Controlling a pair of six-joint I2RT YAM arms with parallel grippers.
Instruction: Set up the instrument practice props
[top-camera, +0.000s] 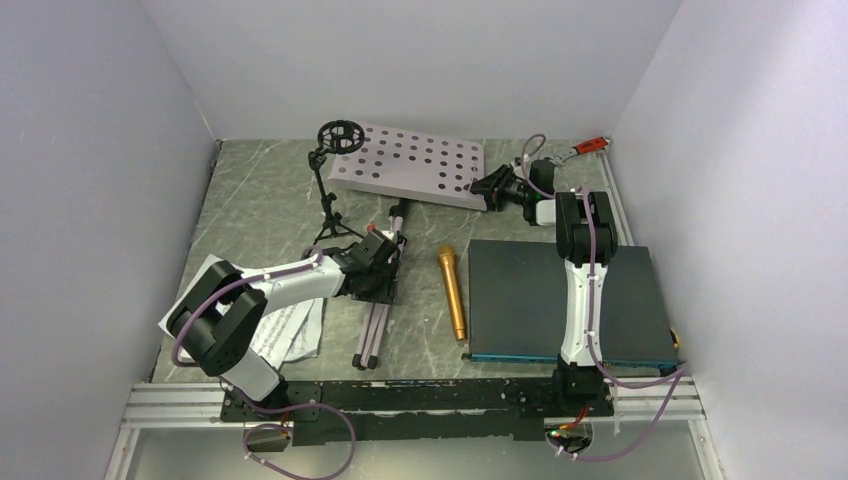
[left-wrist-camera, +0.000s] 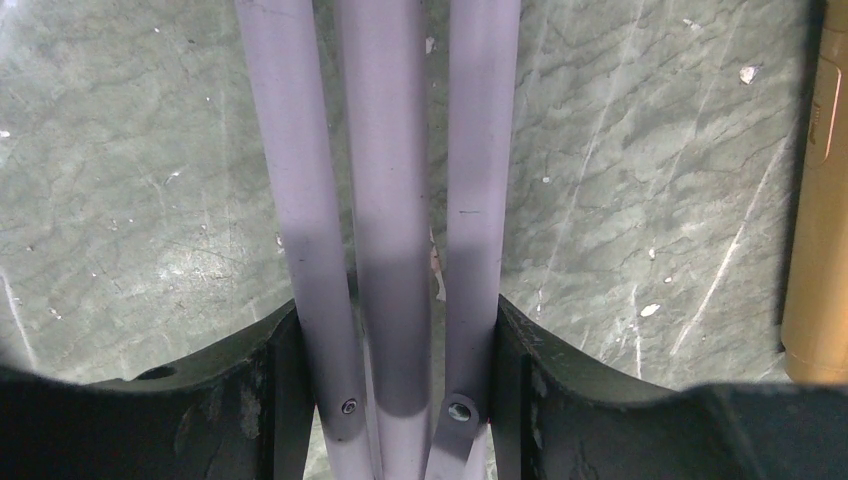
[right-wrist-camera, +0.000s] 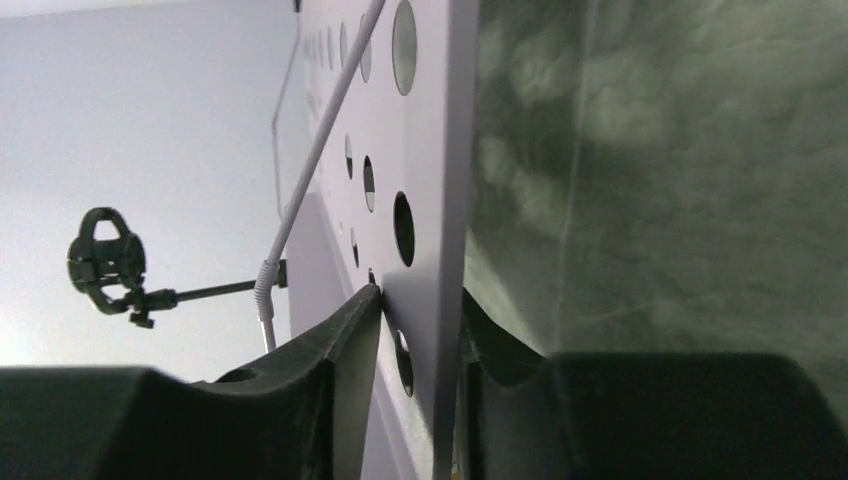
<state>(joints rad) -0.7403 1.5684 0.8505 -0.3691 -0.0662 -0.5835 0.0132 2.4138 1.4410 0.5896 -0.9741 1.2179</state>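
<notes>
Left pincer (left-wrist-camera: 397, 340) is clamped across 3 smooth pale lilac tubes, the bundled tripod legs (left-wrist-camera: 385, 180), which I see lying flat on the marbled counter (top-camera: 260, 190). Right pincer (right-wrist-camera: 420, 320) nips the thin edge of the pale perforated desk (right-wrist-camera: 430, 130), round-holed. Gold microphone (top-camera: 453, 292) lies beside the legs.

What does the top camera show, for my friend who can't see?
Two robot arms grip a music stand lying on a table: the left gripper clamps its legs, the right gripper its holed tray. A gold microphone, dark board, paper sheets and upright mic stand sit nearby.
</notes>
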